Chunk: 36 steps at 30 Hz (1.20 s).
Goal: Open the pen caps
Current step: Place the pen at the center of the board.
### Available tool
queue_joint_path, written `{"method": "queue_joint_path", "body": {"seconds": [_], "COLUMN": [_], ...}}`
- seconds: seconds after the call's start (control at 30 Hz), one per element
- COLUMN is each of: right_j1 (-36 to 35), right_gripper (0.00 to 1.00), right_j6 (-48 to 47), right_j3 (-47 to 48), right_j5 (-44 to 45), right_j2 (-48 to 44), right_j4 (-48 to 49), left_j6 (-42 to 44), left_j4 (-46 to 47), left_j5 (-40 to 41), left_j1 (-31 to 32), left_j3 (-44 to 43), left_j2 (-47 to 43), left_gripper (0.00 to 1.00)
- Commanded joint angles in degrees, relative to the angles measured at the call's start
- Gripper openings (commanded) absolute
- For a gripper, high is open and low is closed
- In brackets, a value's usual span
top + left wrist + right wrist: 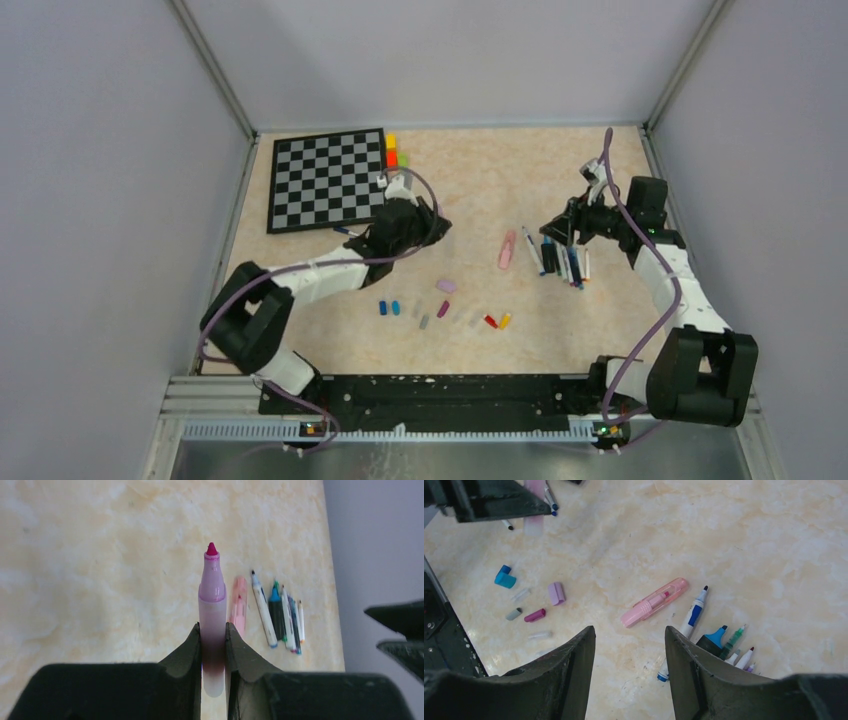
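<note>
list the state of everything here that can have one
left gripper, shut on the lilac marker
lilac marker, uncapped, magenta tip bare
right gripper, open, empty
row of pens, lying flat, visible tips bare
pink highlighter, lying flat, cap cannot tell
loose caps, off their pens, lying scattered

Lilac marker point(212, 610) frosted matt plastic; table point(100, 555) smooth, marbled.

Beige marbled tabletop point(480, 170), grey walls point(100, 200) on 3 sides, metal rail point(400, 430) nr front.
</note>
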<state>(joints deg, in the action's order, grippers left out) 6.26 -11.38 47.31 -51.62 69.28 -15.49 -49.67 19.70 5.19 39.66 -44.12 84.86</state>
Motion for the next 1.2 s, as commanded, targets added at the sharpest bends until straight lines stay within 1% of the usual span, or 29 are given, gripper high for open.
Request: {"method": "queue_joint_path", "body": {"seconds": [0.0, 0.13, 0.27, 0.4, 0.47, 0.53, 0.63, 0.7, 0.77, 0.9, 1.03, 1.17], "right_j1": [1.33, 1.47, 1.47, 1.47, 1.41, 1.42, 1.46, 1.39, 1.42, 1.39, 1.45, 1.44], "right_gripper": [0.52, 0.52, 0.52, 0.52, 0.52, 0.52, 0.52, 0.52, 0.52, 0.52, 0.52, 0.52], "right_j6": [0.13, -0.37, -0.66, -0.79, -0.84, -0.84, -1.0, -1.14, -1.19, -1.6, -2.11, -2.39], "right_j3": [0.41, 0.58, 0.68, 0.59, 0.59, 0.59, 0.92, 1.02, 1.03, 1.28, 1.47, 1.47], "right_j5": [-1.91, -1.42, -1.15, -1.43, -1.93, -2.07, -2.17, -2.22, -2.3, -2.44, -2.52, -2.76], "right_j2": [-0.37, -0.45, -0.54, -0.53, -0.38, -0.22, -0.08, -0.1, -0.18, -0.18, 0.01, -0.02], "right_j4": [2.32, 2.1, 1.93, 1.93, 1.85, 1.62, 1.23, 1.01, 0.85, 0.44, -0.13, -0.27], "left_j6": [2.63, 3.67, 4.87, 4.41, 4.08, 3.96, 3.88, 3.93, 4.23, 5.77, 8.7, 12.77], "left_j4": [-9.55, -16.26, -17.5, -18.15, -18.21, -18.86, -19.44, -19.47, -19.45, -21.28, -22.2, -23.58], "left_j5": [-1.99, -8.85, -14.4, -17.3, -17.39, -17.43, -17.43, -17.89, -18.09, -18.41, -18.05, -18.41], "left_j1": [-4.09, -7.13, -8.96, -10.16, -10.29, -10.39, -10.52, -10.72, -10.97, -11.46, -11.81, -11.94], "left_j3": [-14.21, -25.34, -32.99, -37.71, -38.91, -40.03, -41.25, -41.41, -41.42, -41.24, -40.72, -39.79], "left_j2": [9.61, 20.22, 28.33, 33.62, 35.42, 36.58, 37.83, 38.13, 38.12, 36.76, 33.18, 28.07], "left_gripper": [0.0, 0.0, 0.0, 0.0, 0.02, 0.07, 0.2, 0.26, 0.34, 0.45, 0.51, 0.53]}}
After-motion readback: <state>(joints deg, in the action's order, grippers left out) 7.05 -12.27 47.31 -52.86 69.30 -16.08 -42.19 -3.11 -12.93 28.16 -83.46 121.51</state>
